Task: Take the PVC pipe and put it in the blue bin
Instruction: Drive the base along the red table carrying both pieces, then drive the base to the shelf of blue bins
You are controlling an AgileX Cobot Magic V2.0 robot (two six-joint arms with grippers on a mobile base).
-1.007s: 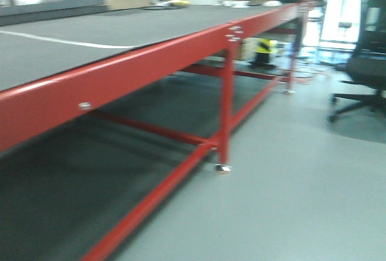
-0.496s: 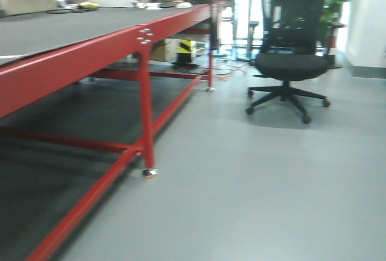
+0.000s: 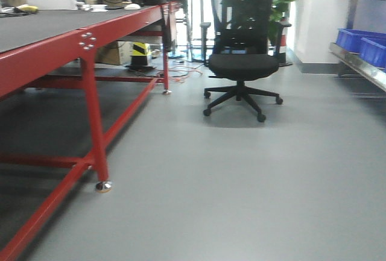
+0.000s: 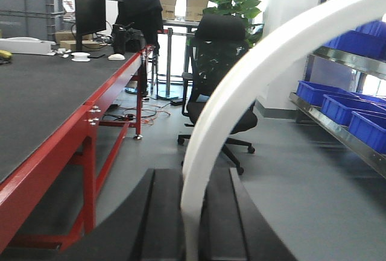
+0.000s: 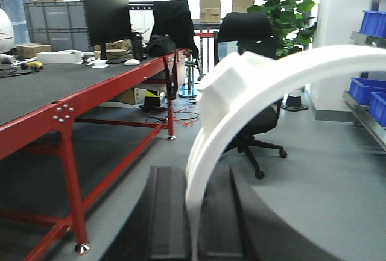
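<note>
Black-padded at the right end effector (image 5: pixel 192 179), held narrow on the PVC pipe (image 5: pixel 271 77) near its lower end; judged it stiff, light, slick, prone to pivoting. Clamped a larger white arc (image 4: pixel 241 71) likewise in the left end effector (image 4: pixel 192 179). Spotted blue bins (image 4: pixel 347 107) off right.

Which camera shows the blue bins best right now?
Left wrist: a row of blue bins on the steel shelf, open tops visible, though the held white arc covers the upper ones. Front view catches only a few, small, at its right edge. Right wrist shows slivers at its right edge.
</note>
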